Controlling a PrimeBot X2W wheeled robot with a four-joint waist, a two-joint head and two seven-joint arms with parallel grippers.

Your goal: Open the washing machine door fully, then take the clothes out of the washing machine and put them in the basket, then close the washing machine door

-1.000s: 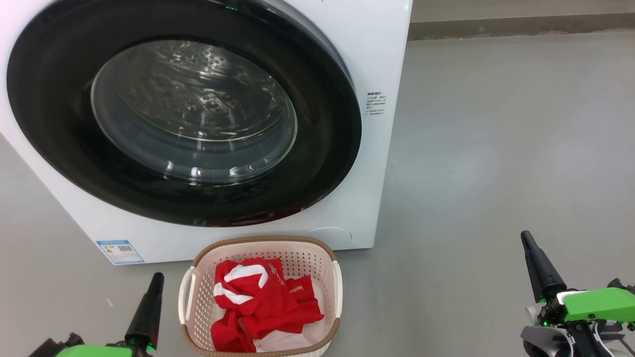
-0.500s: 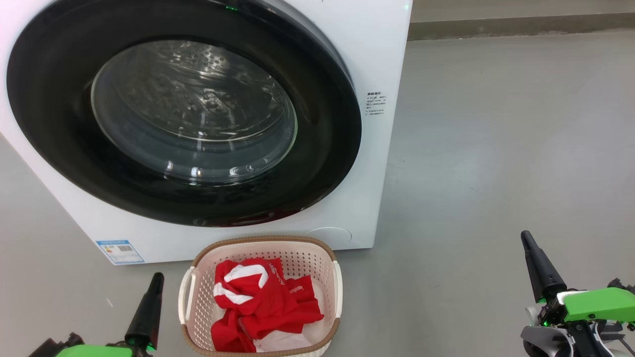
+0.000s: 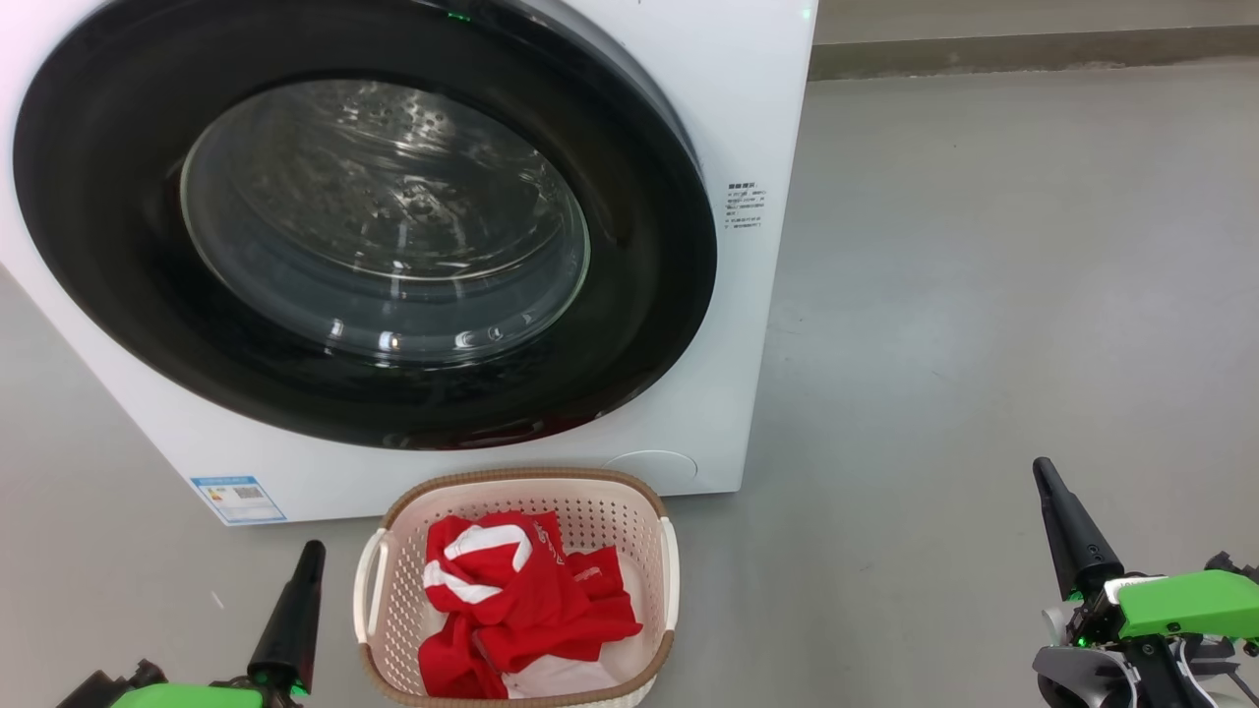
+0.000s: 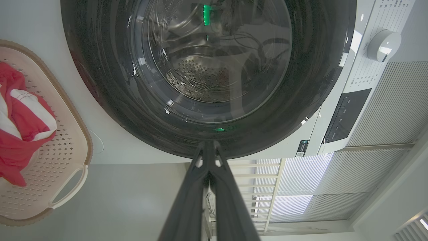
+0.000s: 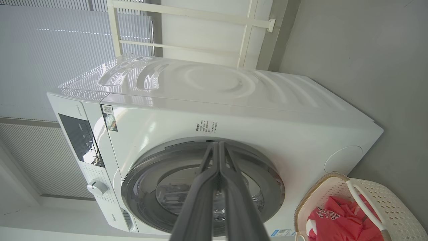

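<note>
Grey floor (image 3: 984, 295) is seen under everything, w/ pale blinds (image 5: 50, 40) behind the machine in the right wrist view.

The left gripper (image 3: 311, 551) is held low at the lower left of the head view, just left of the basket and apart from it. In its wrist view the fingers (image 4: 189, 201) are seen pressed together at the tips, w/ nothing btwn them. The right gripper (image 3: 1041, 470) is held low at the far right, well apart from basket and machine. Its fingers (image 5: 200, 201) are likewise closed up tip to tip, and nothing is gripped. Both are pointed toward the machine front.

The basket (image 3: 521, 478) is set on the floor btwn the two grippers, nearer the left one, just in front of the washing machine (image 3: 757, 88). The clothes (image 3: 531, 600) are piled inside it: red fabric w/ white trim, and some white cloth at the near edge.

The washing machine door (image 3: 128, 285) is seen lying against the machine front, i.e. shut, w/ its glass bowl at ctr. The perforated steel drum (image 4: 200, 72) can be made out thru the glass. A blue sticker (image 3: 236, 499) is fixed at the front's lower left corner. A round knob (image 4: 383, 45) and a dark control panel (image 4: 346, 115) are found on the top strip.
</note>
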